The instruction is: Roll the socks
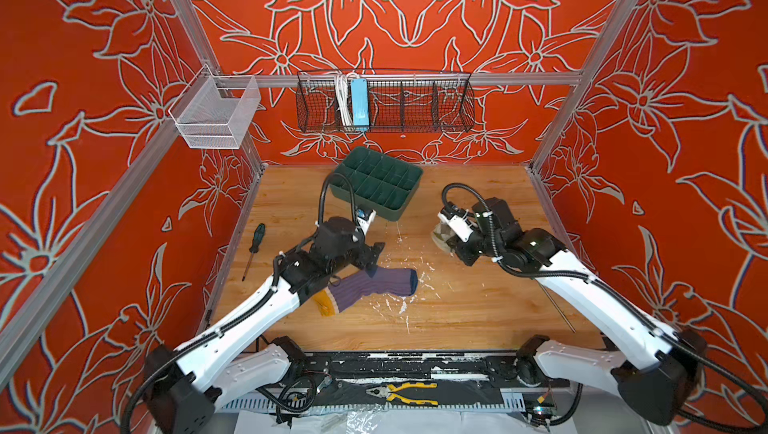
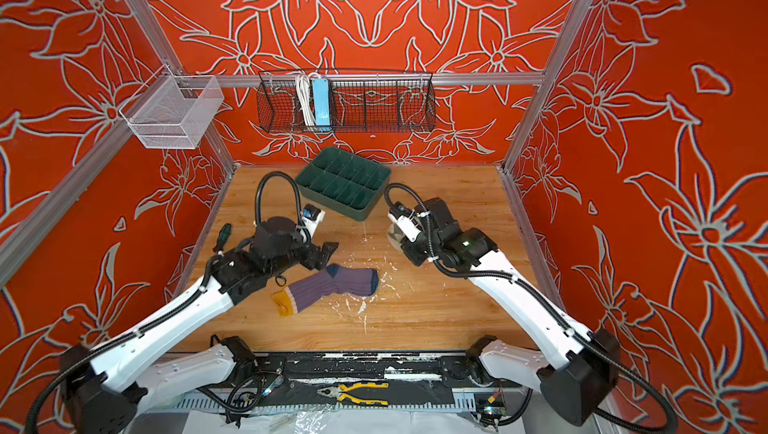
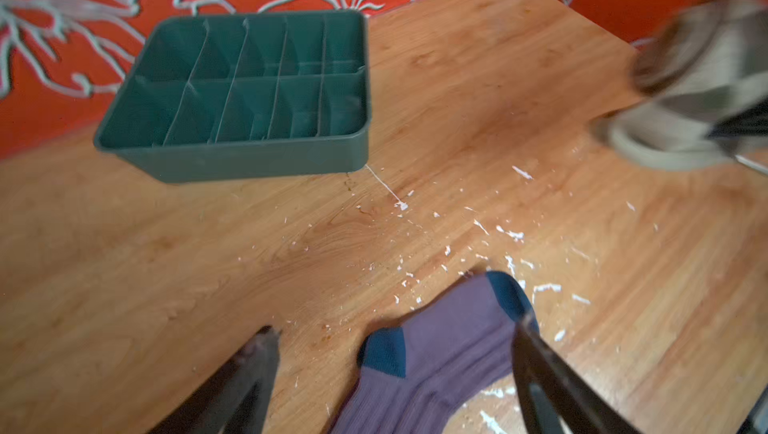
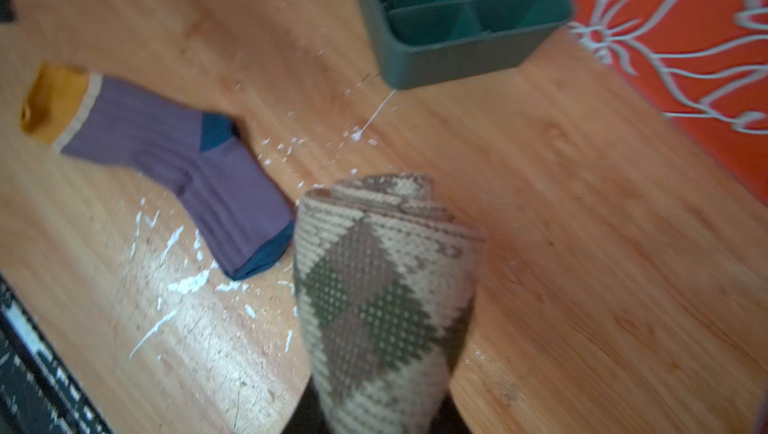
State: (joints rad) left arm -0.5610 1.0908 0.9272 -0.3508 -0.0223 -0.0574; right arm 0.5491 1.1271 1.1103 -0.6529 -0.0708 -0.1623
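The purple ribbed sock (image 1: 370, 288) (image 2: 332, 286) lies flat and unrolled on the wooden table, with its mustard cuff toward the front left and its teal toe to the right. My left gripper (image 1: 372, 261) (image 3: 395, 326) is open just over its teal heel (image 3: 384, 353), one finger on each side, gripping nothing. The beige argyle sock (image 1: 441, 236) (image 4: 382, 286) is rolled into a bundle. My right gripper (image 4: 380, 407) is shut on it, right of the tray, and its fingertips are hidden behind the fabric.
A green divided tray (image 1: 390, 212) (image 3: 249, 162) stands at the back centre. A screwdriver (image 1: 254, 249) lies by the left wall and pliers (image 1: 407, 392) on the front rail. A wire basket (image 1: 384, 106) and a white mesh basket (image 1: 216, 112) hang on the frame. White flecks dot the table.
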